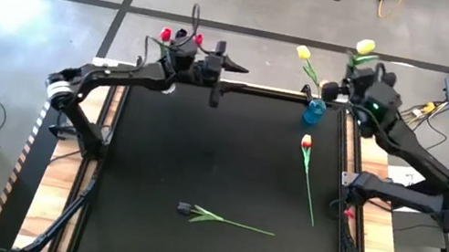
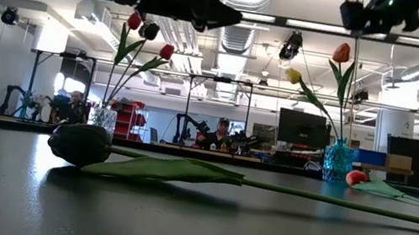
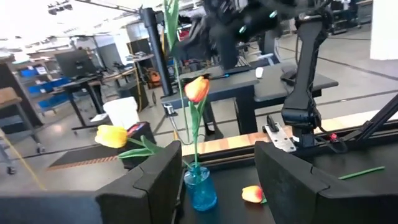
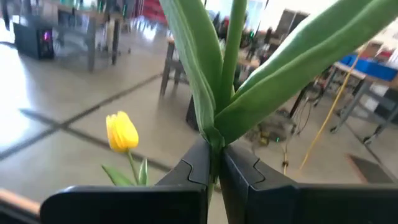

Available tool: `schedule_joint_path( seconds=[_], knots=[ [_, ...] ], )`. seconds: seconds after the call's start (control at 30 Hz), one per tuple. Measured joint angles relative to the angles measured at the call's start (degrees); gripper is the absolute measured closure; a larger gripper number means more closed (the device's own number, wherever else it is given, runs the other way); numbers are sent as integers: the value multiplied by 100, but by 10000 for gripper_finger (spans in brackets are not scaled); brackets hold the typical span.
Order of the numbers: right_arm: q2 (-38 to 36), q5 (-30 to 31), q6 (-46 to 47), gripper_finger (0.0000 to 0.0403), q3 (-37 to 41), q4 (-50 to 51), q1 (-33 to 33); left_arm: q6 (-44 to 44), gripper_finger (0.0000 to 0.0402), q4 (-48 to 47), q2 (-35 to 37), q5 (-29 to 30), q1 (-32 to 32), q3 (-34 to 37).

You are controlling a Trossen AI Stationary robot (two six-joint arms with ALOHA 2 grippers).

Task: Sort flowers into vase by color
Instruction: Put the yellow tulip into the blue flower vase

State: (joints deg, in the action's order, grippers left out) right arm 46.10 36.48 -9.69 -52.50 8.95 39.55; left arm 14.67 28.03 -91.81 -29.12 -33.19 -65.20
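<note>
My right gripper (image 1: 349, 85) hangs above the blue vase (image 1: 314, 112) at the table's far right, shut on a tulip whose yellow head (image 1: 365, 47) stands above it. The vase (image 3: 200, 190) also holds an orange tulip (image 3: 198, 89) and a yellow tulip (image 3: 112, 135) by their stems. Two tulips lie flat on the table: an orange one (image 1: 306, 142) and a near-black one (image 1: 184, 209). My left gripper (image 1: 234, 70) is open in the air at the far edge, beside a clear vase (image 2: 103, 117) of red tulips (image 1: 166, 34). My right gripper pinches the tulip's stem (image 4: 215, 148) between its two fingers, just below where the leaves (image 4: 205, 68) branch off. The fingers lie across the stem, about level. The tulip stands upright, and its long stem (image 2: 350, 81) runs down to the blue vase's mouth.
The middle of the black table (image 1: 202, 150) is bare between the two lying tulips. Beyond the table stand desks, monitors and other robot arms, and people sit far off (image 2: 220, 132). Wooden rails and frame bars (image 1: 91, 149) run along the table's sides.
</note>
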Motion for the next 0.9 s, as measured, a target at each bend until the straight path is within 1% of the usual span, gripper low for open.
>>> schedule_joint_path(
  seconds=[0.13,0.3,0.4,0.57,0.77,0.9],
  knots=[
    [425,-830,208,390,1,-94,715,24,214,5,456,31,-31,333],
    [852,-1250,299,390,18,-186,1124,25,214,-66,836,219,-75,602],
    [956,-1298,321,390,16,-243,1228,25,214,-56,978,273,-98,710],
    [986,-1317,394,390,31,-236,1221,25,214,-64,1021,316,-109,773],
    [787,-1359,475,390,31,-211,1224,25,214,-63,986,319,-109,773],
    [694,-1592,600,390,-87,75,1225,25,214,-58,984,318,-107,773]
  ],
)
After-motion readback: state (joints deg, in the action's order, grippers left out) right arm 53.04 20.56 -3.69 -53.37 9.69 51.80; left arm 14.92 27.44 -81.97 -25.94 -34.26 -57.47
